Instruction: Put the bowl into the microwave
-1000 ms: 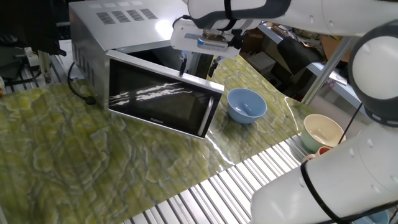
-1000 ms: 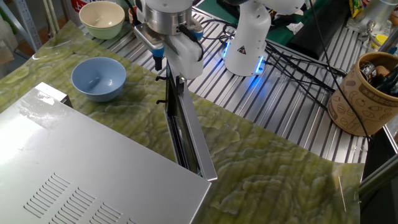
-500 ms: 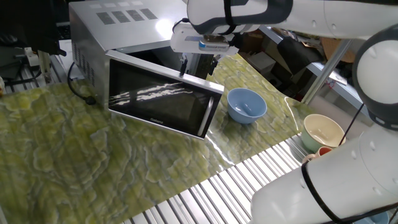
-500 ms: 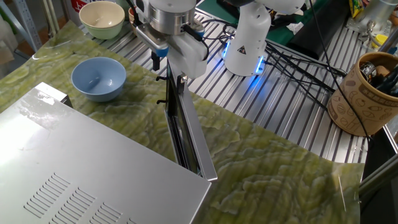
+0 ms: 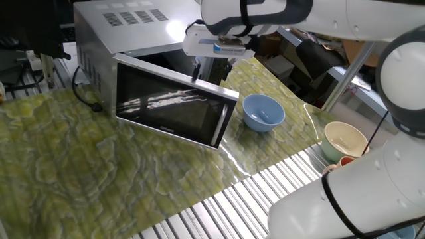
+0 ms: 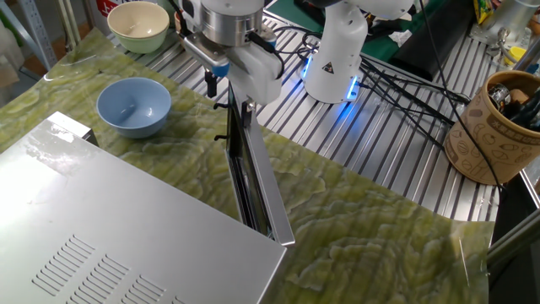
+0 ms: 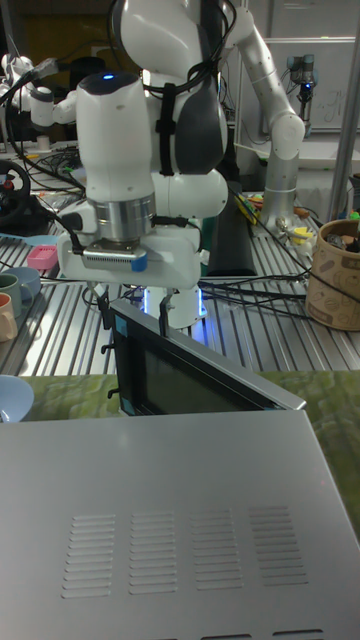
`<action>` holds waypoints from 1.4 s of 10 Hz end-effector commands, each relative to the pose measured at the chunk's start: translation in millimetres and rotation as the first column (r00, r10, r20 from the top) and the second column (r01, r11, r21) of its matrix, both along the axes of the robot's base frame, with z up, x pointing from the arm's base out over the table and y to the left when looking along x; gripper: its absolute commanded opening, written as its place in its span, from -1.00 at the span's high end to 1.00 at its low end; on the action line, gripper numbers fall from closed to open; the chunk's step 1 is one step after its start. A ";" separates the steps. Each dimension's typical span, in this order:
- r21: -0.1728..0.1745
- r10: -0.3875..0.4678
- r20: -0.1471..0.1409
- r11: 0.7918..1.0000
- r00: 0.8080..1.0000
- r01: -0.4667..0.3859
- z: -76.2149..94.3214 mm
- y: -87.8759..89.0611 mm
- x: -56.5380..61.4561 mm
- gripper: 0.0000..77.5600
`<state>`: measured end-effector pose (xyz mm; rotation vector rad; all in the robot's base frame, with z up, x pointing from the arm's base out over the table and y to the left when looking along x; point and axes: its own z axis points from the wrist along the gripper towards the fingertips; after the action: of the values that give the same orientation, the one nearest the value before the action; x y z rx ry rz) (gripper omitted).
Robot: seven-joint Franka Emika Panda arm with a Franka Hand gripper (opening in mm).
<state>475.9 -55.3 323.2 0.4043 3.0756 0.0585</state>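
The jaws (image 5: 211,70) stand open and empty, just above the free top edge of the door of the microwave (image 5: 133,73), one finger on each side of it. The door has stayed partly open. The bowl (image 5: 263,112) sits untouched on the counter (image 5: 99,179), beside and below the jaws. The opening step seems unfinished; the door is probably still the target.
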 end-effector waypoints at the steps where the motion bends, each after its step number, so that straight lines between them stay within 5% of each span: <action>1: 0.022 -0.007 0.004 1.000 1.000 0.007 0.5 -0.1 0.2 -1.00; 5: 0.046 0.004 -0.004 0.999 1.000 -0.004 0.5 -0.1 0.2 -1.00; 6: 0.046 0.004 -0.004 0.999 1.000 -0.004 0.5 -0.1 0.2 0.97; 14: 0.046 0.004 -0.004 0.999 1.000 -0.004 0.5 -0.1 0.2 0.97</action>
<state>475.8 -55.2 323.0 0.4014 3.0796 0.0976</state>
